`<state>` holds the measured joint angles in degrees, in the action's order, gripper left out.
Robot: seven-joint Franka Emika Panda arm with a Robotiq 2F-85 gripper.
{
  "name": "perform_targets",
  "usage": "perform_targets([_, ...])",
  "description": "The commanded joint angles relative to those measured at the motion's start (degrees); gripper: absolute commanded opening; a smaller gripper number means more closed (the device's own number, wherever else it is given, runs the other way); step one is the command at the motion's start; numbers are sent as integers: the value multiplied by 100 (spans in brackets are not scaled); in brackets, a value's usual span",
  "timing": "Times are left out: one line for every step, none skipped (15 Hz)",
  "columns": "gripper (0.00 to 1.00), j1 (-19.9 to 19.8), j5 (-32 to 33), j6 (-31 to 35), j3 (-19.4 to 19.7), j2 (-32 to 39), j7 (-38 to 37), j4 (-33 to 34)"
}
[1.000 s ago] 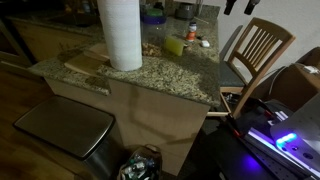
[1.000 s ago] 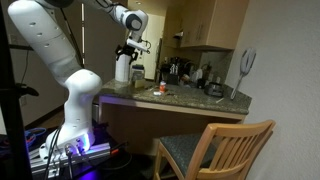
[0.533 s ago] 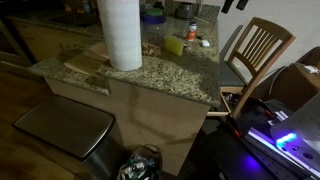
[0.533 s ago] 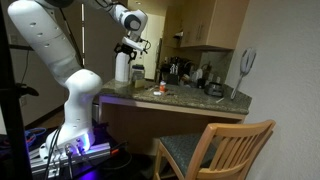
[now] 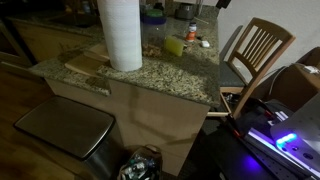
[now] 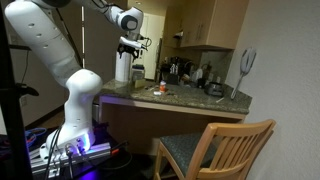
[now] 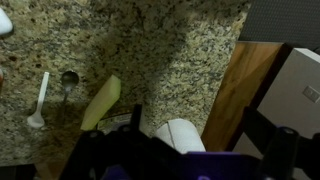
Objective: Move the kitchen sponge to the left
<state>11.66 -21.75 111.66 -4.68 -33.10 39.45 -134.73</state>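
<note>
- Speckled granite desk (image 5: 160,72) in a dim kitchen, with a wooden chair (image 5: 258,48) beside it.
- The kitchen sponge (image 5: 174,46) stands upright near the paper towel roll (image 5: 121,32).
- The fingers (image 7: 110,155) hang above the desk, spread apart and empty.

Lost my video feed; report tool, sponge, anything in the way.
Tool above counter, off the sponge; wide open. Sponge upright on counter, untouched. Paper towel roll stands nearby.
</note>
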Motion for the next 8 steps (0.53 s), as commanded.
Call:
perform_targets([100,121,238,-483,125,48,-314,157])
perform_targets([100,91,299,-619,97,50,-499,190])
perform_targets([100,105,310,-707,103,47,-622,203])
perform_targets([100,120,283,-688,106,29,-732,189])
perform_targets([100,194,116,-637,170,33,-715,173])
perform_targets([100,181,149,-453,135,0,-788,123])
perform_targets([100,203,131,-329,140,-19,-816,83])
perform_targets([100,176,274,-187,92,-40,-862,63])
